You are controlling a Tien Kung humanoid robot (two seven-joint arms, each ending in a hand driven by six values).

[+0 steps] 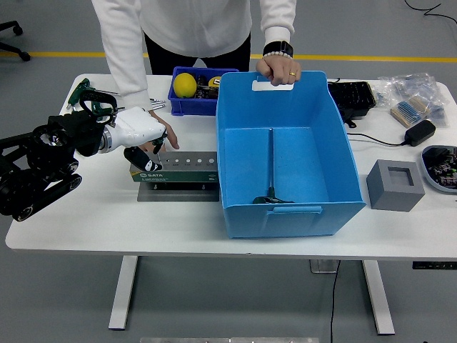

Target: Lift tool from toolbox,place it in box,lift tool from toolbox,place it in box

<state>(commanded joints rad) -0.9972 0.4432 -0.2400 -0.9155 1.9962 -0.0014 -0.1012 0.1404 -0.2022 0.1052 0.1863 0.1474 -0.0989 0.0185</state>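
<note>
The grey-green toolbox [178, 167], a long tool holder with a row of holes on top, lies on a dark base plate left of the big blue box [335, 187]. A T-handle tool [270, 166] lies inside the blue box, its handle at the near wall. My left hand [145, 151], white with dark fingertips, hangs over the toolbox's left end, fingers holding a small tool, its thin shaft pointing down. A person's hand [280, 69] grips the blue box's far rim. The person's other hand [168, 136] rests just behind the toolbox, beside my hand. My right arm is out of view.
A small blue bin [178, 104] with a yellow ball [185, 84] stands behind the toolbox. A grey foam block [395, 185], a black tray [351, 96], parts bags [410, 96], a charger [420, 132] and a parts dish [443, 166] are at right.
</note>
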